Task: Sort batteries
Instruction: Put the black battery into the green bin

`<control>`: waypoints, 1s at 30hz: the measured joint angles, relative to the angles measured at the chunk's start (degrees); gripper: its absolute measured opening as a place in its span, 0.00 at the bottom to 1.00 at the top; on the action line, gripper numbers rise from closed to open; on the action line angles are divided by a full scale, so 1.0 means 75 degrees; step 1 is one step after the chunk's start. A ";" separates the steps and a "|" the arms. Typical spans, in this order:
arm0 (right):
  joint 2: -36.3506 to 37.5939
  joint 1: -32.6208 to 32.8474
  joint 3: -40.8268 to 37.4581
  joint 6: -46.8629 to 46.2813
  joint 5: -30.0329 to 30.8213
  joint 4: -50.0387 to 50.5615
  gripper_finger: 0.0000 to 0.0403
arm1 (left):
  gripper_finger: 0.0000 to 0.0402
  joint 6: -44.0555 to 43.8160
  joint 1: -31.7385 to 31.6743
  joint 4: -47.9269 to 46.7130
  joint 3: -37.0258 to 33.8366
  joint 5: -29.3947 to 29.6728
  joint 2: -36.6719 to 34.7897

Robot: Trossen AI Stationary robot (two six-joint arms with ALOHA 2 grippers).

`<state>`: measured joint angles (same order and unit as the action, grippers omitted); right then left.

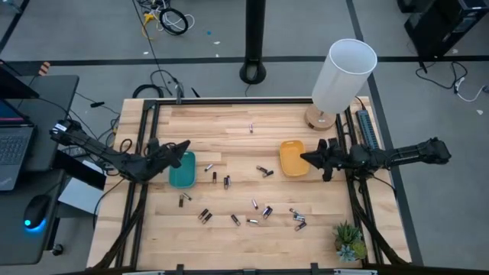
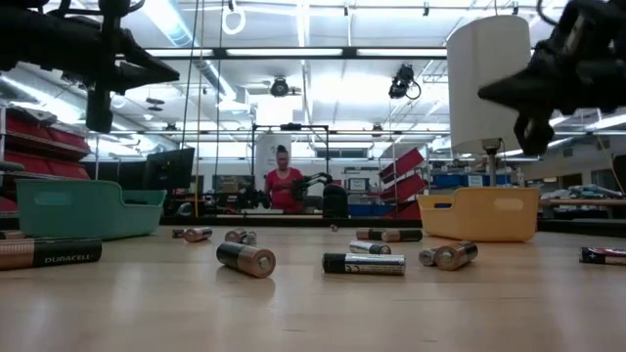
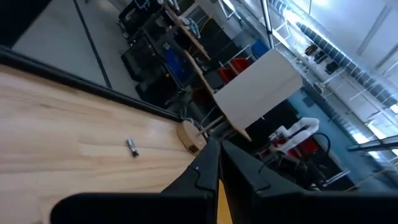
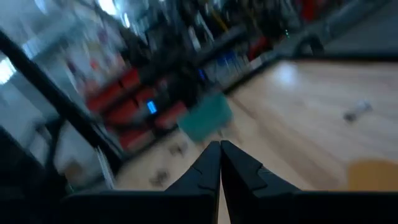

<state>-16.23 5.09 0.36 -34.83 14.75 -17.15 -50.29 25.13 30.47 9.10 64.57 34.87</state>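
Several batteries (image 1: 263, 210) lie scattered on their sides over the near half of the wooden table, and one (image 1: 251, 127) lies alone toward the far edge. A green tray (image 1: 182, 172) sits left of centre and a yellow tray (image 1: 293, 160) right of centre. My left gripper (image 1: 185, 146) hangs shut and empty above the green tray's far edge, pointing level toward the table's middle. My right gripper (image 1: 306, 158) hangs shut and empty above the yellow tray, pointing left. In the wrist views both pairs of fingers (image 3: 217, 149) (image 4: 219, 148) meet with nothing between them.
A lamp with a white shade (image 1: 345, 76) stands at the far right corner and a small plant (image 1: 350, 241) at the near right corner. A laptop and a mouse (image 1: 30, 210) lie on a desk left of the table. A person (image 2: 284, 184) stands far behind the table.
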 joint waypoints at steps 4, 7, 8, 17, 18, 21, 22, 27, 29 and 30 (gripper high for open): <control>0.0012 -0.0077 0.0003 0.0206 0.0110 -0.1694 0.05 | 0.07 -0.0332 -0.0001 -0.0010 0.0000 -0.0037 0.0001; -0.0013 -0.0135 0.0038 0.0207 0.0275 -0.2399 0.05 | 0.07 -0.0541 -0.0001 -0.0026 0.0000 -0.0043 0.0023; -0.0026 -0.0142 0.0127 0.0197 0.0321 -0.2406 0.05 | 0.07 -0.0553 0.0001 -0.0026 0.0000 -0.0043 0.0025; -0.1243 -0.0058 0.2426 0.1785 -0.0321 -0.0561 0.03 | 0.07 -0.0535 -0.0001 0.0020 0.0000 0.0223 0.0050; -0.1524 -0.0029 0.2799 0.1962 -0.0321 -0.0177 0.02 | 0.07 -0.0485 -0.0001 0.0080 0.0000 0.0143 0.0050; -0.2487 0.0019 0.3852 0.2448 -0.0318 0.0675 0.01 | 0.06 0.0149 -0.0001 0.0528 0.0000 -0.0623 0.0047; -0.2818 0.0019 0.4119 0.2584 -0.0317 0.0727 0.01 | 0.05 0.0419 -0.0001 0.0707 0.0000 -0.0955 0.0047; -0.4247 -0.0038 0.5032 0.2115 0.0019 0.0776 0.02 | 0.05 0.1329 -0.0001 0.1601 0.0000 -0.2082 0.0044; -0.4704 -0.0107 0.5306 0.1671 0.0088 0.0758 0.02 | 0.06 0.1563 -0.0001 0.1730 0.0000 -0.2379 0.0044; -0.4935 -0.0146 0.5444 0.1560 0.0082 0.0755 0.02 | 0.06 0.1674 -0.0001 0.1737 0.0000 -0.2474 0.0044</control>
<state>-53.24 4.00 41.19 -23.13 15.36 -11.49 -37.73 25.13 43.50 9.10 46.01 35.20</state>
